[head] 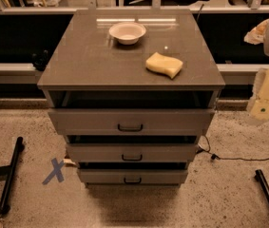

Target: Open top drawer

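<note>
The top drawer [86, 120], just under the cabinet top [100, 65], looks rigid and fairly heavy, best taken by its central loop handle [130, 127]; the gripper [263, 109] hangs right of that top, fully open.

The top drawer [91, 120] is a wide, grey-brown front, lying level and square to the camera just under the counter [77, 61] slab. A small dark loop handle [130, 127] sits at its centre, low on the face. A dark gap shows above its upper edge, and the front seems drawn out a little. It lies to the left of the claw [263, 109] and slightly lower, well apart from it; the claw hangs at the right edge of the view.
</note>
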Controlling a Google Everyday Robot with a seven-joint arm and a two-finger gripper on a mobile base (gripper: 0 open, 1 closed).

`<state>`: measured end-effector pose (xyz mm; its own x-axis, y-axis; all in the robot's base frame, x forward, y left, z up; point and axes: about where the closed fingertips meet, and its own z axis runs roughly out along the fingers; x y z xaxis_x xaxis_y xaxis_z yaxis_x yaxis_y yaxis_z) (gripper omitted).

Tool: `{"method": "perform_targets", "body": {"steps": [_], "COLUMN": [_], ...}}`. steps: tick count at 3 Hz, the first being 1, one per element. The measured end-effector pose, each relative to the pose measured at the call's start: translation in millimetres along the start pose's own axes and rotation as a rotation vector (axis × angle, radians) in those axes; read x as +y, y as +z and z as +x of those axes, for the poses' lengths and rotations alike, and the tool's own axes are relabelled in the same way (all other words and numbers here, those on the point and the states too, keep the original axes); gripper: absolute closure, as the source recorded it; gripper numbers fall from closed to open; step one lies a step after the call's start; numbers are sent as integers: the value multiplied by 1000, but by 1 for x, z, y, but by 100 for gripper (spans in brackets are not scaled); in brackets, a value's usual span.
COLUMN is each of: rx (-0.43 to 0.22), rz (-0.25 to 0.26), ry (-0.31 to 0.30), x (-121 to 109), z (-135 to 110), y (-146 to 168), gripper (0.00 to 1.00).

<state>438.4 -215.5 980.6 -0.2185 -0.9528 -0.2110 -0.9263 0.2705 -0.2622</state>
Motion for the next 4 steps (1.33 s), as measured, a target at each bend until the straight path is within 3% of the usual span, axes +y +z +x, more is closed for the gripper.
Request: {"method": "perform_targets", "body": {"steps": [1,2,3,4], "rx": [0,-52,-143,-223], "rz": [0,-19,-81,-171], "ry": [0,-37,-96,-152], "x": [0,2,12,23], "z": [0,-2,3,8], "y": [0,9,66,154], "gripper": [0,0,0,0]}}
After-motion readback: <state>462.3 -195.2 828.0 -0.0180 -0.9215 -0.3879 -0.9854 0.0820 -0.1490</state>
